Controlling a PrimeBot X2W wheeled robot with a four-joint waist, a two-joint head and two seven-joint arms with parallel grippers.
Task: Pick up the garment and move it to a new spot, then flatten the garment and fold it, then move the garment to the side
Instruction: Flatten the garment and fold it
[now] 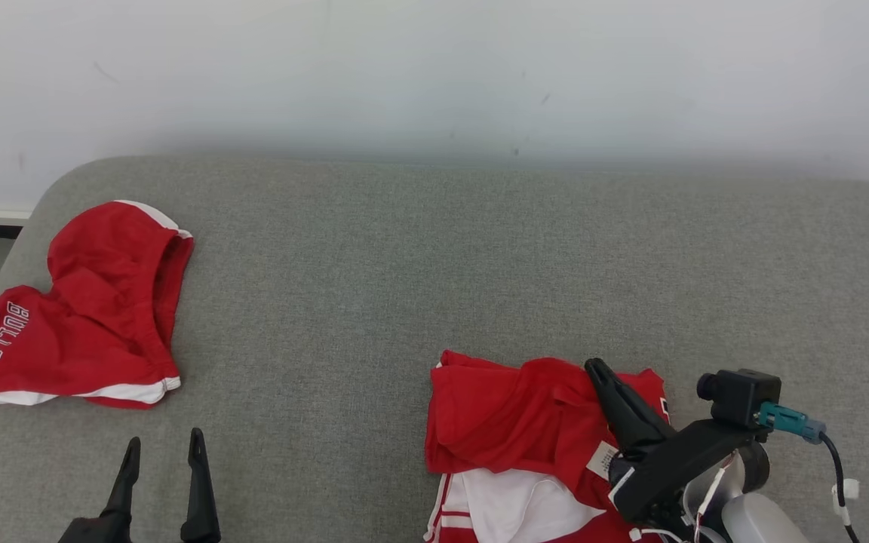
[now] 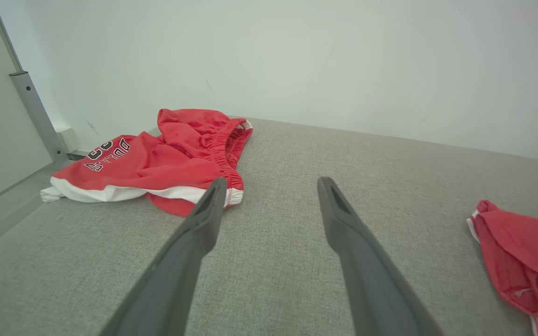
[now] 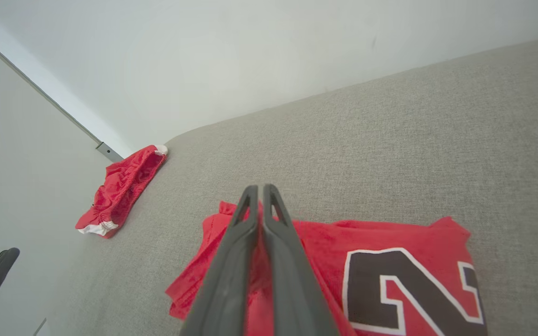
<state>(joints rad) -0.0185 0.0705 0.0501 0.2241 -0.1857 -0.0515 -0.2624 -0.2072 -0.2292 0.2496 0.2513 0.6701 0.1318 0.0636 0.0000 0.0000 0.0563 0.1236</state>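
Observation:
The garment point(image 1: 510, 415) is a red jersey with white trim and a dark number, crumpled at the near right of the grey cushion point(image 1: 404, 264). It also appears in the right wrist view point(image 3: 390, 233) and at the right edge of the left wrist view point(image 2: 516, 242). My right gripper point(image 1: 594, 369) hovers above its upper folds, with its fingers pressed together point(image 3: 259, 189). My left gripper point(image 1: 164, 439) stands open over bare cushion at the near left point(image 2: 272, 182), holding nothing.
Red shorts point(image 1: 102, 302) with white hems and lettering lie at the far left of the cushion point(image 2: 166, 158) point(image 3: 119, 191). The cushion's rounded left edge point(image 1: 19, 226) drops off beside them. A white wall point(image 1: 434, 75) runs along the back. Bare grey fabric spans the middle.

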